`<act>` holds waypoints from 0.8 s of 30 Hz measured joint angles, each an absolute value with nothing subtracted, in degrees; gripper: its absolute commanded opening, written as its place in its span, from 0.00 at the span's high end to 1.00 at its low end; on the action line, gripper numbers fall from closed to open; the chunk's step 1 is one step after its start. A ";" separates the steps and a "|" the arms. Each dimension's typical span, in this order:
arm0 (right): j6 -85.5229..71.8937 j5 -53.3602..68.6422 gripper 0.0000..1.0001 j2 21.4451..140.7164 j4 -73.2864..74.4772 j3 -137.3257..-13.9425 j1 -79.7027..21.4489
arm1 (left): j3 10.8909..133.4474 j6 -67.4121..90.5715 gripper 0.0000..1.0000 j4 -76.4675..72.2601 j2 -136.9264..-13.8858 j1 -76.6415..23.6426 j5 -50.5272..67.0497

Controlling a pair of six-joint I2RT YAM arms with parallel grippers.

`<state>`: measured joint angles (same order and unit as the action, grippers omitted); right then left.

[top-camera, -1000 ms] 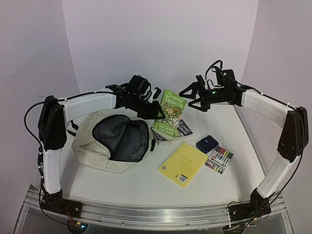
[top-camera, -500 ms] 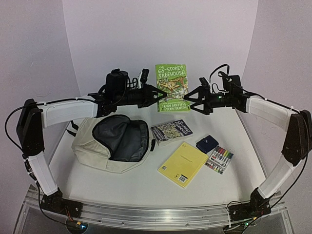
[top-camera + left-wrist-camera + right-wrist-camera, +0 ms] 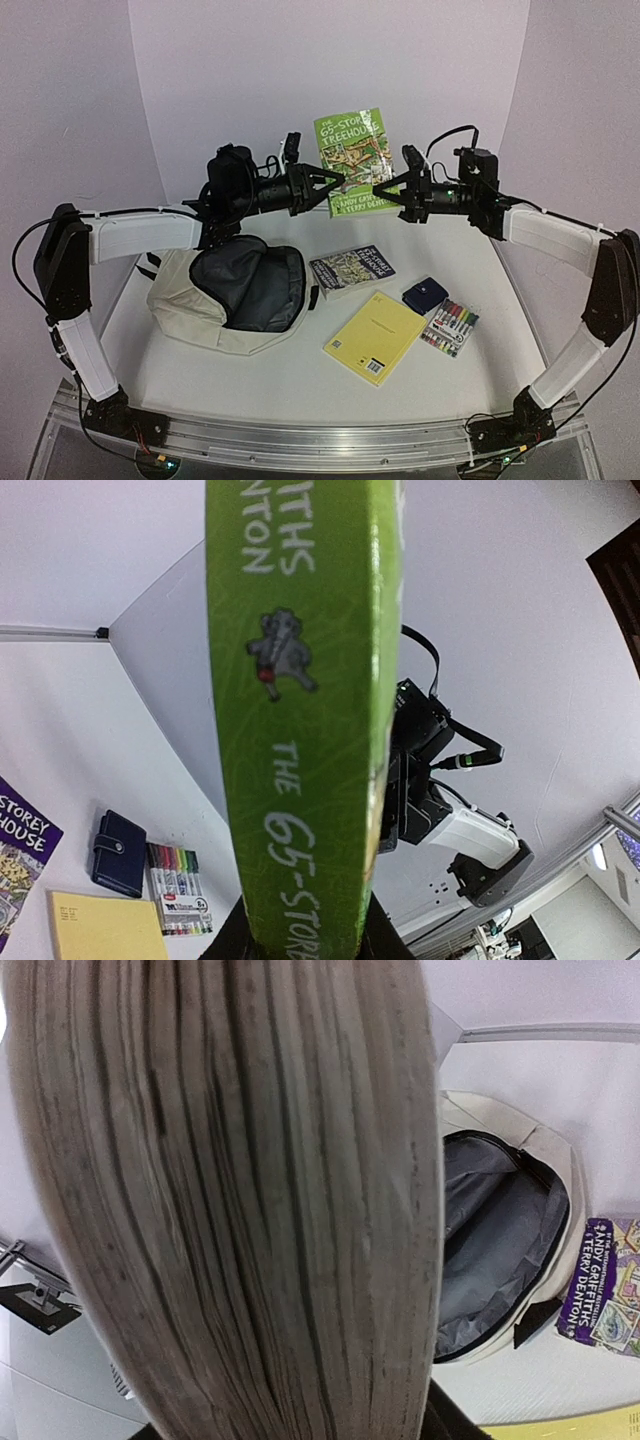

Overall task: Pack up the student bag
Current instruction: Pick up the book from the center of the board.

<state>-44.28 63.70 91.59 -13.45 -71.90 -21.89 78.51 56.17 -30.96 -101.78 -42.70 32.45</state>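
Note:
A green paperback (image 3: 352, 160) is held upright in the air above the back of the table. My left gripper (image 3: 325, 185) is shut on its spine side, and the green spine (image 3: 300, 730) fills the gap between the jaws of the left gripper (image 3: 300, 935). My right gripper (image 3: 392, 190) straddles the opposite edge; the page block (image 3: 230, 1200) fills its view. Whether its fingers press on the pages I cannot see. The student bag (image 3: 185, 300) lies flat at the left, cream with its grey lining (image 3: 500, 1220) exposed through the open zip.
A purple book (image 3: 352, 270) lies right of the bag. In front of it sit a yellow notepad (image 3: 375, 337), a navy pouch (image 3: 425, 294) and a pack of markers (image 3: 450, 328). White walls close in behind and at both sides.
The left arm lifted the green book off the purple one and stood it upright in the air. The right gripper moved onto its free edge and its jaws narrowed.

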 measured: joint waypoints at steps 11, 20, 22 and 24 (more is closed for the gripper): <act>-41.01 67.07 1.00 90.97 -8.34 -70.95 -21.66 | 80.38 40.96 0.00 -6.86 -96.55 -41.66 31.48; -1.61 55.36 1.00 88.28 34.43 -75.36 -24.89 | 91.94 17.38 0.00 27.59 -91.62 -41.50 25.94; 4.95 52.21 1.00 87.19 40.42 -75.35 -26.25 | 92.25 13.49 0.00 31.62 -91.18 -41.43 25.41; 11.03 49.74 1.00 86.00 45.22 -75.35 -27.79 | 92.25 10.24 0.00 35.03 -91.25 -41.43 25.50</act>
<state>11.03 49.74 86.00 45.22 -75.35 -27.79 92.25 10.24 35.03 -91.25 -41.43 25.50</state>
